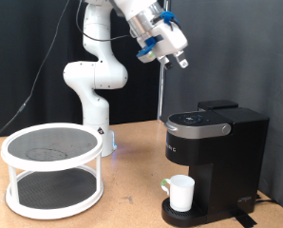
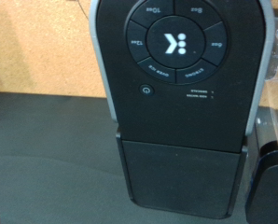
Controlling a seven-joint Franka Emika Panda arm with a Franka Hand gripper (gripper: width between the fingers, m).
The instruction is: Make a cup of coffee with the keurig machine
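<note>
The white cup (image 1: 182, 193) stands on the round drip base of the black keurig machine (image 1: 217, 157), under its spout, at the exterior view's lower right. The machine's lid is closed. My gripper (image 1: 179, 60) hangs in the air above the machine, well clear of the lid, tilted down toward it. In the wrist view the machine's top (image 2: 181, 103) fills the frame, with its round button panel (image 2: 174, 42) and silver rim. My fingers do not show in the wrist view. Nothing shows between the fingers in the exterior view.
A white two-tier round rack with dark mesh shelves (image 1: 52, 166) stands at the exterior view's left on the wooden table (image 1: 132, 204). The robot's white base (image 1: 92, 95) rises behind it. A black curtain hangs at the back.
</note>
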